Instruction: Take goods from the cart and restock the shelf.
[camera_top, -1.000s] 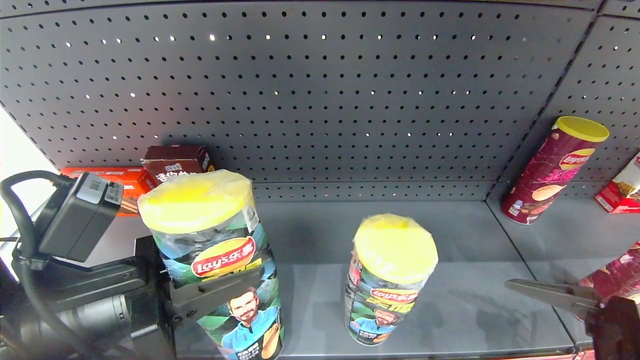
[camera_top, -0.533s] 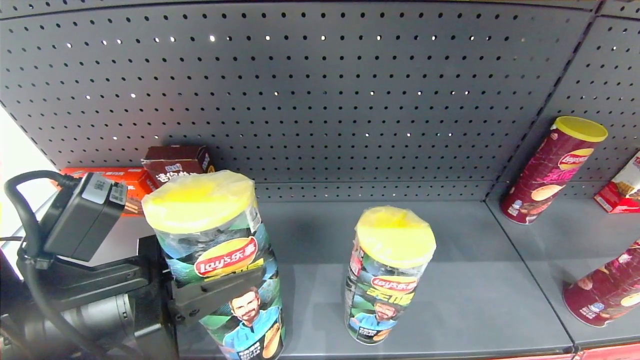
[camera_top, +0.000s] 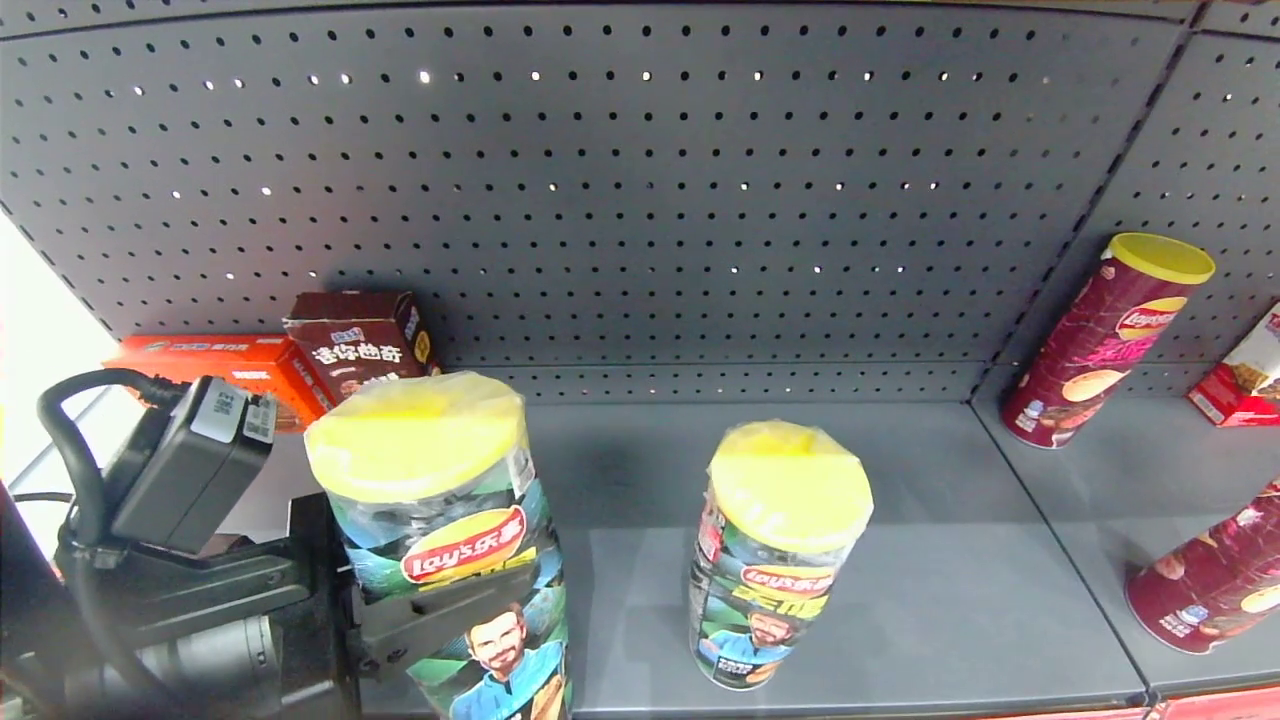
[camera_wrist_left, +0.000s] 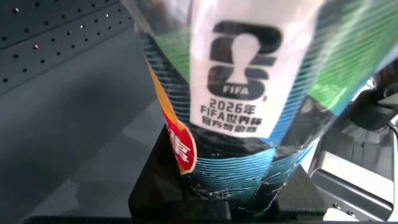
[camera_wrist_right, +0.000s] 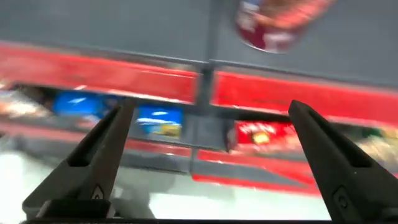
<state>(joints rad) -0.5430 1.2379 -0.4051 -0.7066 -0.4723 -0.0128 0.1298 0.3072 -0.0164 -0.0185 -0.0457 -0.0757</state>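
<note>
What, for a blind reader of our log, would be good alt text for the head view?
The left claw grips a green chip can with a yellow lid at the front left of a grey shelf; a matching can stands upright to its right. An orange box and a brown box sit at the back left, a maroon can farther right.

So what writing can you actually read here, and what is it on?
"2026": white panel of the held chips can, gripped by the left gripper.
"迷你曲奇": front of the brown box.
Brand logos: on the held chips can, the standing chips can and the maroon can; left unquoted.
Print on the orange box: too small to read.
</note>
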